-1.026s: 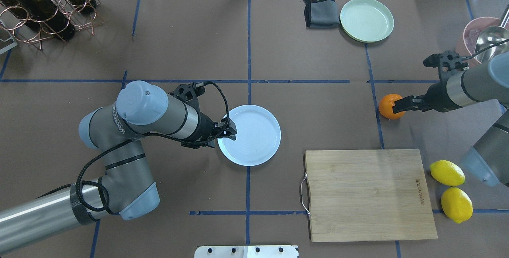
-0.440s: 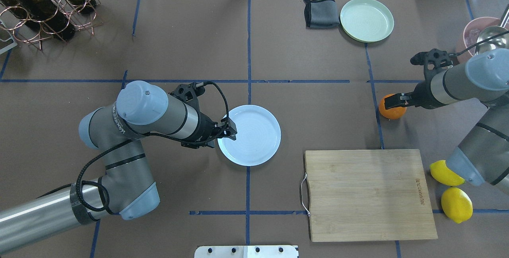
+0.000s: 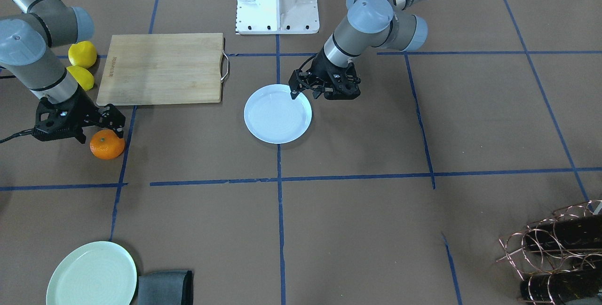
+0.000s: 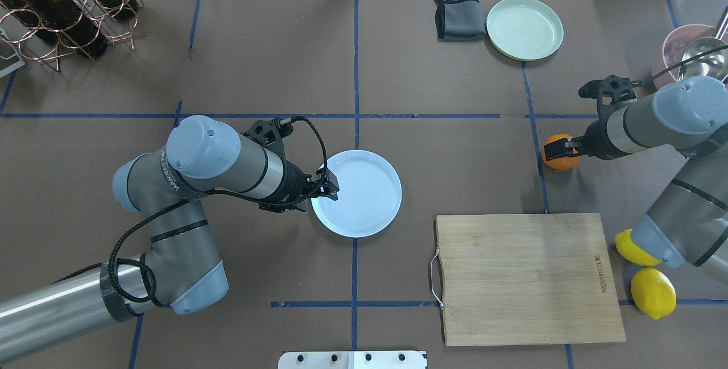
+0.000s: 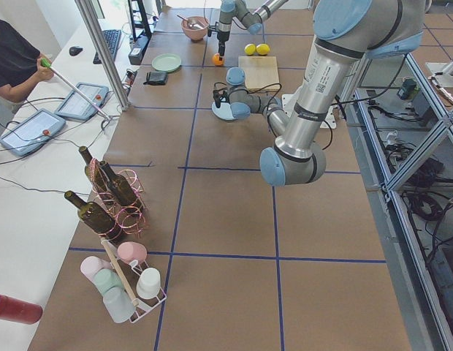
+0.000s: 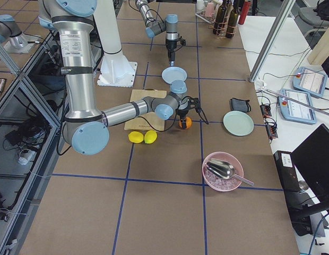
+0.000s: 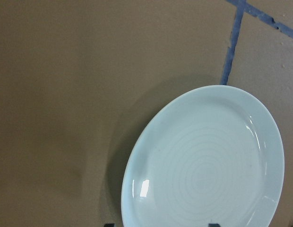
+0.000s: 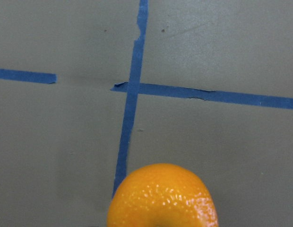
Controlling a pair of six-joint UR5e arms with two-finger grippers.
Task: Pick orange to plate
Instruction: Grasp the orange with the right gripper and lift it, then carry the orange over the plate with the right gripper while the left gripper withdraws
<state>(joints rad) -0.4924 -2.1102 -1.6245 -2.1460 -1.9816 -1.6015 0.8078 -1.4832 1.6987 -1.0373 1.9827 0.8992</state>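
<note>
The right gripper (image 4: 564,144) is wide open just over the orange (image 4: 554,160); the stem dimple can be seen. The round orange shows no long axis and sits at 3 o'clock from the plate (image 4: 372,210), well apart. The left gripper (image 4: 331,188), jaws apart, hangs at the plate's 9 o'clock rim.

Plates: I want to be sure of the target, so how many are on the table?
2. The pale bluish-white plate lies mid-table, empty; the mint-green plate sits near the far edge beside a folded grey cloth. None looks hidden.
</note>
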